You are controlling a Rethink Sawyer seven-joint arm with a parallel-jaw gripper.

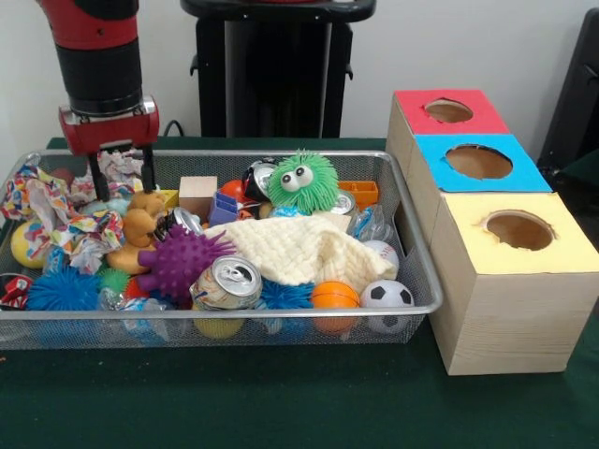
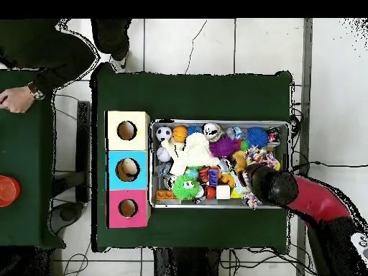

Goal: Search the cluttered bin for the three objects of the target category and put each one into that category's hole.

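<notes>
Red and black, the arm reaches down at one end of the bin (image 1: 426,281), and its gripper (image 1: 123,176) hangs with two dark fingers (image 1: 97,174) set moderately apart, nothing held between them; the tips sit at a crumpled patterned cloth (image 1: 65,220) beside a tan plush toy (image 1: 138,229), though actual contact is hard to judge. Seen from the front, the wire bin's long side runs left to right across the green table (image 1: 281,402). Well apart from the gripper, the hole (image 1: 448,110) with the red surround faces upward on the farthest of three wooden boxes lined up just beside the bin's opposite end
</notes>
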